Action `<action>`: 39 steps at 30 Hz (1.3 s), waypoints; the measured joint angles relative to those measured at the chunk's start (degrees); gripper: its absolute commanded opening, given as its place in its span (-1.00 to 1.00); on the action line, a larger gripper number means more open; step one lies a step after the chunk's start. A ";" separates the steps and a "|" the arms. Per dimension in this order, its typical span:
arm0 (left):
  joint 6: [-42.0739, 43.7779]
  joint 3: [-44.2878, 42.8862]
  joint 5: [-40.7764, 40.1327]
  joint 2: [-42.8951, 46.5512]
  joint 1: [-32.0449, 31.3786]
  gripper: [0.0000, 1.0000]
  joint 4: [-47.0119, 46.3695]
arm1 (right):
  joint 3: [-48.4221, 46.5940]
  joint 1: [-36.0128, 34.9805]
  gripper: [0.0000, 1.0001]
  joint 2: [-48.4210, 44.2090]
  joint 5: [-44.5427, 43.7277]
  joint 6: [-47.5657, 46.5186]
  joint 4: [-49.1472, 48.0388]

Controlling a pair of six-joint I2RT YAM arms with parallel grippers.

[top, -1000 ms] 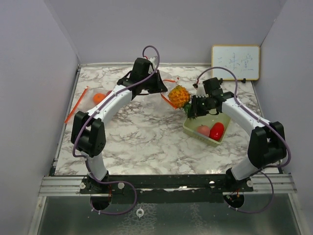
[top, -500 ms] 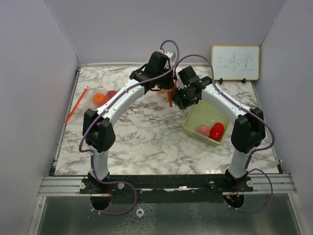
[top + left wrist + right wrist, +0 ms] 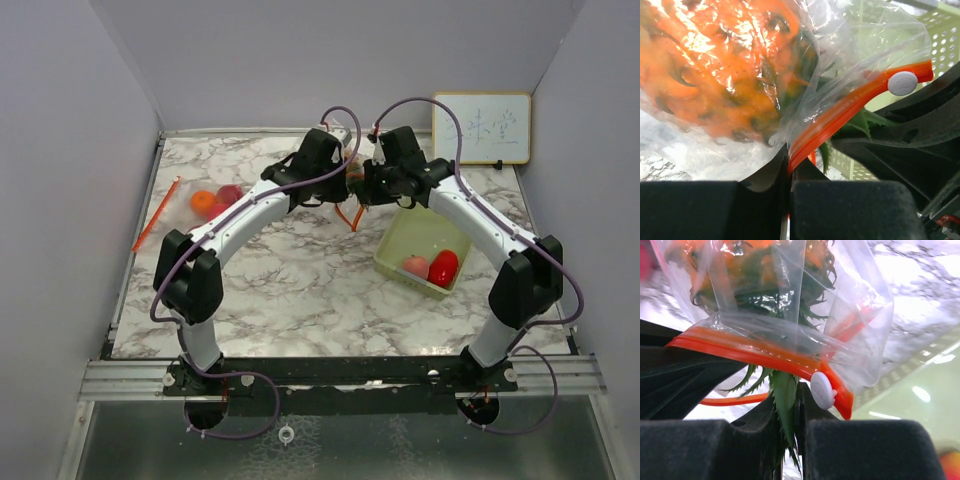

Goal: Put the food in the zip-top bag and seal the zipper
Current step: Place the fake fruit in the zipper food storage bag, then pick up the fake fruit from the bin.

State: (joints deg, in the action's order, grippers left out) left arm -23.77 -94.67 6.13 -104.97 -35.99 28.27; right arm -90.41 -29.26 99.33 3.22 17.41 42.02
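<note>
Orange-yellow pineapple (image 3: 715,60), held outside a second ago, now sits inside the clear zip-top bag (image 3: 860,310), leaves at the mouth. Right pincer (image 3: 799,430) pinches narrowly on those leaves; left pincer (image 3: 789,187) is clamped on the zipper strip (image 3: 840,115). Peach (image 3: 415,266) and red pepper (image 3: 444,267) wait in the basket (image 3: 398,245).

A small whiteboard (image 3: 481,128) is leaning against the back wall at the table's far right corner. It's carrying faint handwritten strokes in dark marker, running in a few rows across its middle. In the top view the marks are coming through too small & pale to read, so it's not poss. to tell whether they're letters, numbers or some other script, and nothing else in the 3 views is giving any legible print.
</note>
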 measured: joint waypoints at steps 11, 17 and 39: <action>-7.98 3.87 -1.73 4.81 0.42 -1.00 -7.41 | 3.67 0.11 0.49 -4.42 6.43 4.13 -7.17; -9.05 -1.92 -5.29 2.23 1.27 -1.00 -3.02 | 0.48 0.11 0.60 -10.97 3.65 1.68 -2.32; -11.72 3.85 -2.58 2.99 5.86 -1.00 -8.07 | 26.47 4.52 0.68 -15.89 -6.43 9.27 14.29</action>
State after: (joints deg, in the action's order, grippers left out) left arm -35.48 -90.83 3.55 -101.97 -30.13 20.21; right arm -63.94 -24.73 83.44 -3.20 26.68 56.31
